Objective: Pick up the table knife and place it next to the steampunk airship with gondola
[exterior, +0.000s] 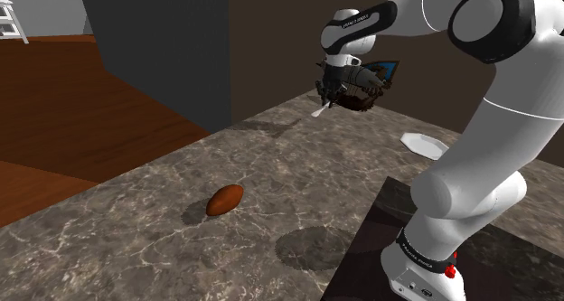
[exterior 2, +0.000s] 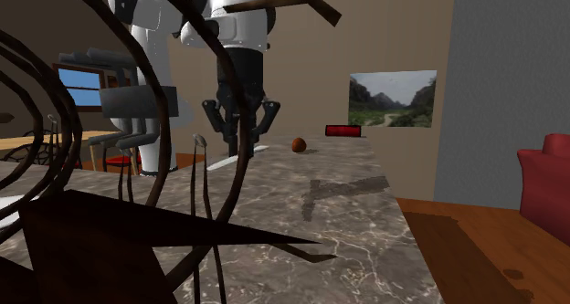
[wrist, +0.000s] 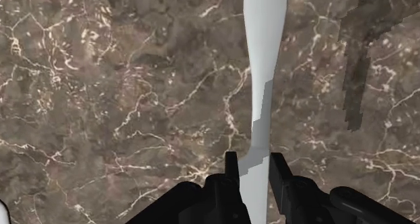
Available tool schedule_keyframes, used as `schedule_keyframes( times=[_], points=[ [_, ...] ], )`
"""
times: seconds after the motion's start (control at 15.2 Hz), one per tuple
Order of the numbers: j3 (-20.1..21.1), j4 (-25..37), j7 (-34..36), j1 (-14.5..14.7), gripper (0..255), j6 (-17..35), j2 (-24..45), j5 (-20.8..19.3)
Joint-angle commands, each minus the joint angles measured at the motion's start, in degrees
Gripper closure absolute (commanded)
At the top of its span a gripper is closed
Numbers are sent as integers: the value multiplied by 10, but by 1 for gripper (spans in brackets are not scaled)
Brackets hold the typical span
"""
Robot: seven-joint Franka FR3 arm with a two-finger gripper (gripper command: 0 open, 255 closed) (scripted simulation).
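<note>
The marble worktop (exterior: 136, 227) takes up most of the room before me, and the white arm (exterior: 506, 118) reaches over it from a dark stand (exterior: 380, 245) at the near corner. In the shoulder view the airship (exterior: 381, 71), a dark frame with a blue panel, sits close to the hand (exterior: 336, 98) at its 2 o'clock. In the second exterior view the airship's curved dark struts loom in the foreground.

The hand points down at the worktop with its fingers (wrist: 232, 179) drawn in narrow, pinching the end of the knife (wrist: 261, 68) between them. The pale blade runs straight out ahead of the fingertips. In the shoulder view its tip pokes out at the hand's 8 o'clock, with a shadow on the marble beyond it. I cannot tell for sure whether it is clear of the surface.

A white plate (exterior: 422, 145) lies at the hand's 4 o'clock, well apart. A brown oval (exterior: 224, 200) lies at 7 o'clock, farther off still.
</note>
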Motion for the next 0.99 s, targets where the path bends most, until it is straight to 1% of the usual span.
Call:
schedule_keyframes(
  times=[0.0,0.92],
  points=[
    [0,-10,0,0,255,15,5,-1],
    [-1,-66,6,1,255,116,50,-8]
  ],
)
